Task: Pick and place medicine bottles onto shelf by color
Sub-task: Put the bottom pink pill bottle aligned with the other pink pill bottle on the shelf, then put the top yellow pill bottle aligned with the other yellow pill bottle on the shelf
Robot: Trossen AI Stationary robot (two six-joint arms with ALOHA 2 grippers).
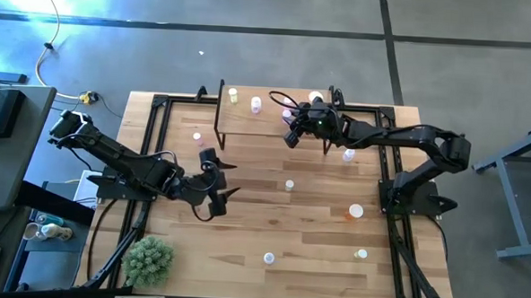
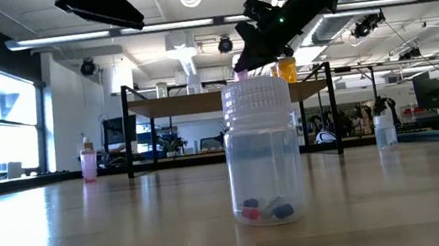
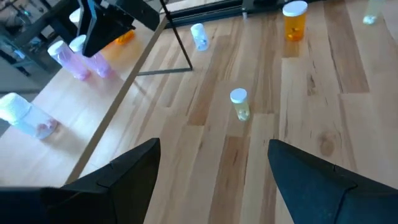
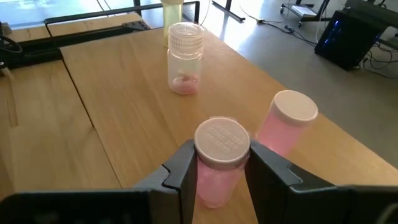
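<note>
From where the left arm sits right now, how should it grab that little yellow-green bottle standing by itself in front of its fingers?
Come straight down from above with the left gripper open and close on the yellow-green bottle just under its white cap. It stands upright on the table with clear wood all round, so any side works; the round body probably seats best with the fingers across its middle.

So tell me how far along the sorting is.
Done: several bottles stand on the shelf, including a pink bottle. In hand: the right pincer grips a second pink bottle beside it. Left: loose bottles like the orange one; the left pincer waits open.
</note>
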